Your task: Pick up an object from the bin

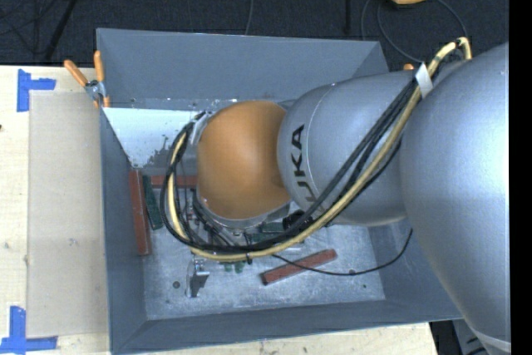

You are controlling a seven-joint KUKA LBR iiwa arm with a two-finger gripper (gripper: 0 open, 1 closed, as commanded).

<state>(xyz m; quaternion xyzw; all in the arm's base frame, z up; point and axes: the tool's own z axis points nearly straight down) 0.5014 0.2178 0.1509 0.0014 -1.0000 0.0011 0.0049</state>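
Gripper [218,247] status: positioned low over the floor of the bin [249,66], left of centre, beneath the orange wrist cover [241,158] and a loop of cables [177,216]. Whether the claw is spread or pressed together cannot be told. Nothing is seen held in it.

Nearest items: a red-brown stick [298,266] lies flat on the floor, just right of the gripper and toward the near wall. A small grey metal piece [198,278] sits just near of the gripper. A longer red-brown bar [138,212] lies along the left wall, with a dark green piece [154,208] beside it.

Orientation of the stick: the long axis runs left to right, with the right end set slightly farther than the left. It lies apart from every wall.

Handling, as a judgement: the stick is probably stiff, light and not fragile, and its face may be smooth enough to slip. Take hold at mid-length, closing across the narrow width. A grip near either end would likely let it pivot. The bar at the left wall offers little room on the wall side
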